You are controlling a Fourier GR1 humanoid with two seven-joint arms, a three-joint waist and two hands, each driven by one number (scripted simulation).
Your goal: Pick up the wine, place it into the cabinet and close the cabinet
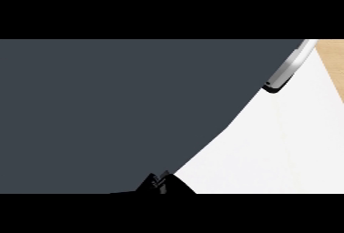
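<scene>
Mostly, the view is blocked by a large dark grey curved surface point(114, 113). Black fingertips point(160, 184) are cut off near; their pose cannot be told. A silver handle point(289, 68) is seen far right above white panel point(282, 145).

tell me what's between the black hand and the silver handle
Between hand and handle, no object: only the dark grey panel's edge meeting white surface, head view.

Little of the robot shows — only a black hand point(160, 184) at the lower edge, its pointed fingers point(164, 178) forming jagged dark peaks with faint grey lines between them — no forearm visible.
</scene>
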